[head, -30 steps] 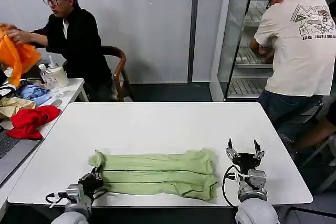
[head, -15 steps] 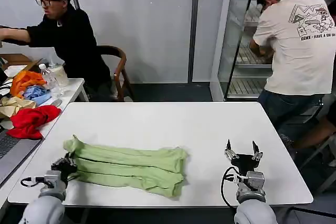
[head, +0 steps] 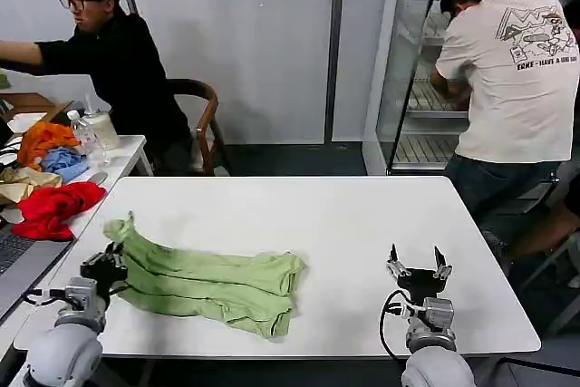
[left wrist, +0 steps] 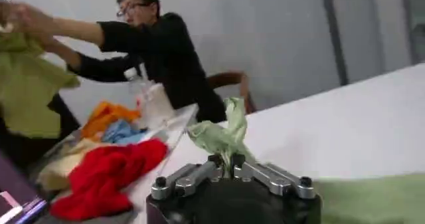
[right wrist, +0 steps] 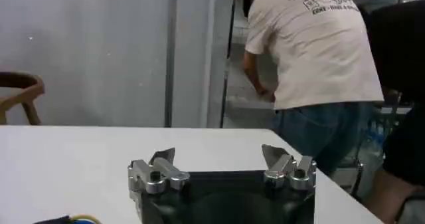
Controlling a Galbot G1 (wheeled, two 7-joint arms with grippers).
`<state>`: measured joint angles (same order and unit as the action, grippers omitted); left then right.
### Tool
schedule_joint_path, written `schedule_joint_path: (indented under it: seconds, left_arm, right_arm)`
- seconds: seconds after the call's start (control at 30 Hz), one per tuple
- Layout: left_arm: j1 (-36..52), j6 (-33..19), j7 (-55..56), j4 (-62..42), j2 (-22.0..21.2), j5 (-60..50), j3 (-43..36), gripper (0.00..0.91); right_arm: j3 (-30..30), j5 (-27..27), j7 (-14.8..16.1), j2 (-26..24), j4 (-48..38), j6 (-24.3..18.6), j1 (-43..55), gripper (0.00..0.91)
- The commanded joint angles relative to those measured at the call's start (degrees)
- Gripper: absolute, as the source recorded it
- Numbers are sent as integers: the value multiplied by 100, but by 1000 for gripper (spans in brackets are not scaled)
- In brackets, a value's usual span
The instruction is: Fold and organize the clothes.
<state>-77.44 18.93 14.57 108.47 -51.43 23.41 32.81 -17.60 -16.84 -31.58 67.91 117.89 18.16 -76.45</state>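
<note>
Shirt (head: 204, 283) is sliding further toward the robot's left and skewing: a second ago it was lying square near the front middle of the worktop (head: 362, 224), now its left end is lifted off the worktop near the left edge and the right end is trailing near centre. Left hand (head: 101, 269) is doing the dragging, clamped shut on a bunched corner of the fabric; the left wrist view shows a tuft of green cloth (left wrist: 222, 135) pinched between its fingers and standing up above them. Right hand (head: 418, 271) is parked at the front right of the worktop, fingers spread wide (right wrist: 222, 172), nothing in them, well apart from the shirt.

Progress, as I read it: shirt is already folded into a long narrow band, so the lengthwise folds look done. Still left: probably a crosswise fold or final placement. The drag is rumpling the band, so it may need squaring up.
</note>
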Motion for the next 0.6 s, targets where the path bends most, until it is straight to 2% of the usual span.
schedule_joint_path:
  seconds: [0.03, 0.3, 0.6]
  left_arm:
    - [-162, 364, 207, 1578, -621, 781, -718, 20]
    - [-129, 401, 257, 1785, -1314, 992, -1430, 20]
    - [-4, 397, 238, 1727, -1722, 924, -1888, 20]
  right_arm:
    - [-18, 17, -4, -4, 15, 7, -6, 907]
    - [-6, 58, -14, 55, -39, 4, -8, 907]
    - [-8, 92, -20, 83, -86, -7, -28, 907]
